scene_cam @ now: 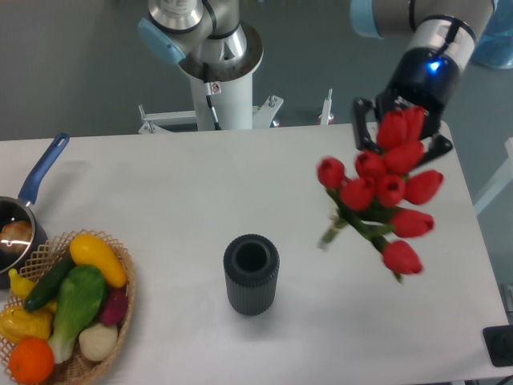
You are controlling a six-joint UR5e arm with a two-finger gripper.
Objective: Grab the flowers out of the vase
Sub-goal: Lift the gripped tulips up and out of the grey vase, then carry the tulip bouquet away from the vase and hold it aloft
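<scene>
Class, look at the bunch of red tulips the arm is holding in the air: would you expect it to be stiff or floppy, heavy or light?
The flowers probably hold together fairly stiffly: gripped near the top by the gripper, the stems jut out sideways without drooping. They seem light, since that narrow grip alone carries the whole bunch. The vase stands upright, so they likely slid out easily.

White table (160,192) with rounded corners, dark grey ribbed vase (251,274) upright near front centre, wicker basket (120,309) of produce at front left, blue-handled saucepan (24,215) just behind basket at left edge, dark object (498,346) at front right corner
</scene>
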